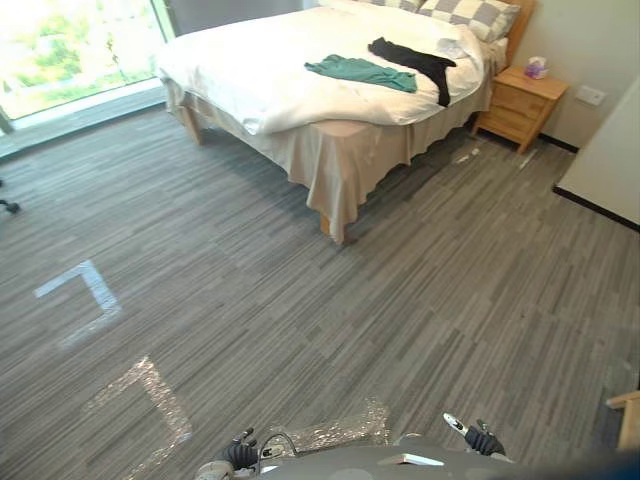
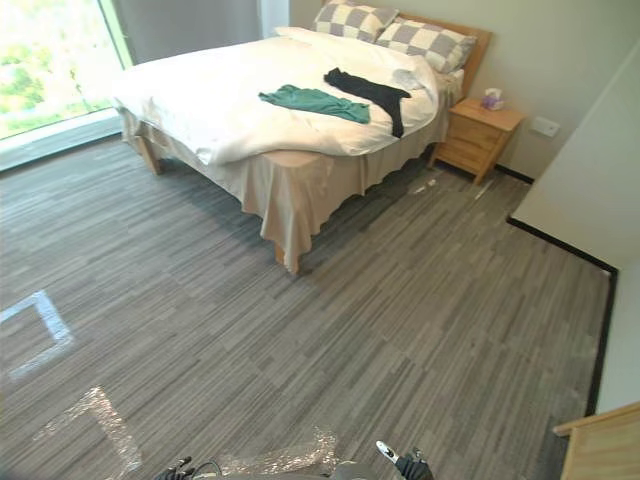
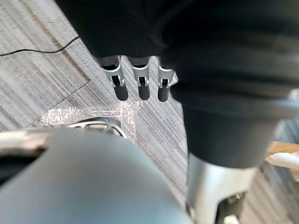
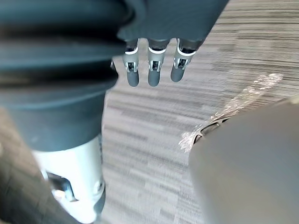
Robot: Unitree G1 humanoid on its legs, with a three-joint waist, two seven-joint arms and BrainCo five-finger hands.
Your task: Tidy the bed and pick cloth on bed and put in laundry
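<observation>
Robot stands well apart from the bed (image 1: 230,55), w/ a wide stretch of grey floor (image 1: 330,330) btw them, so nothing is in reach yet. That prob explains the hands: left hand (image 3: 140,80) and right hand (image 4: 153,69) both hang low at the robot's sides, fingers straight and relaxed, pointing at the floor, holding nothing. It's a walking posture, not a working one. The task's things lie on the white duvet (image 1: 290,100): a green cloth (image 1: 362,72) spread fairly flat, and a black cloth (image 1: 415,62) just beside it toward the pillow end, one strip trailing toward the nightstand side. Whether the two touch I can't tell. Checked pillows (image 1: 472,12) sit at the head, and a wooden nightstand (image 1: 520,105) w/ a tissue box (image 1: 536,67) stands just beside the bed. Duvet is rumpled and askew, bunched over the nr corner so the beige skirt (image 1: 340,170) shows below; that's the tidying part. Judgement: task not begun. Next step is prob to walk up along the nightstand side, bc both cloths lie toward that half and should be reachable w/o a long lean. Cloth is limp, so a pinch nr its middle will likely lift it in a droop. Pale tape marks (image 1: 85,295) on the floor sit off to the left, no obstacle.
</observation>
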